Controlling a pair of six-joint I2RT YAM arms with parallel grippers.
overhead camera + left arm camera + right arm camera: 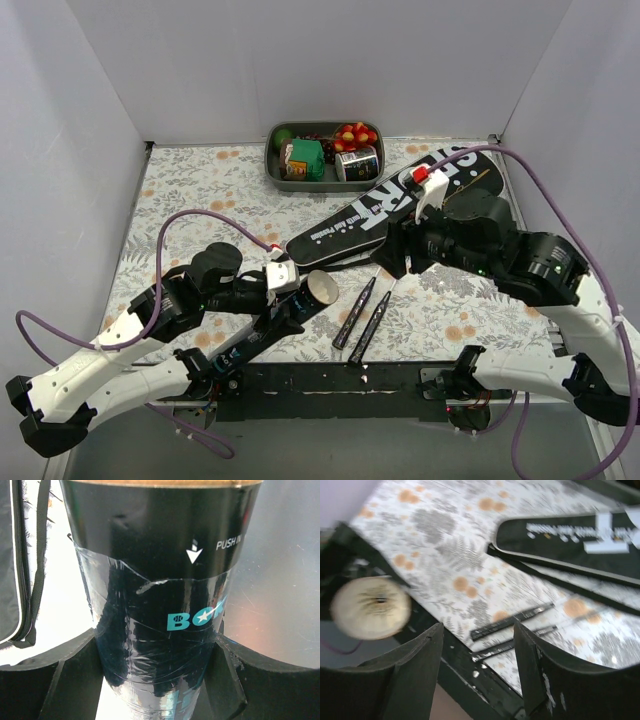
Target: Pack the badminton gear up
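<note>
Two racket handles (357,312) lie side by side on the bench (200,180) near its front edge, angled toward the black SPORT cover (400,205). The racket heads are not visible. The left pincer (292,298) carries a shuttlecock tube (320,290) just beside the handles. A low sweep risks knocking them toward the edge. The right pincer (392,258) hangs at the cover's near edge, close to the left arm, so a collision is possible.

Left wrist view: the left pincer (155,655) pinches the shuttlecock tube (155,555) across its glossy film wrap. Risk: the slick wrap slides, or the tube pivots in the grip.

Right wrist view: the right pincer (477,630) is spread and holds nothing. It is above the racket handles (512,622), with the SPORT cover (570,535) beyond. Blur leaves its height unclear. Closing at the wrong height would miss, or catch both handles.
</note>
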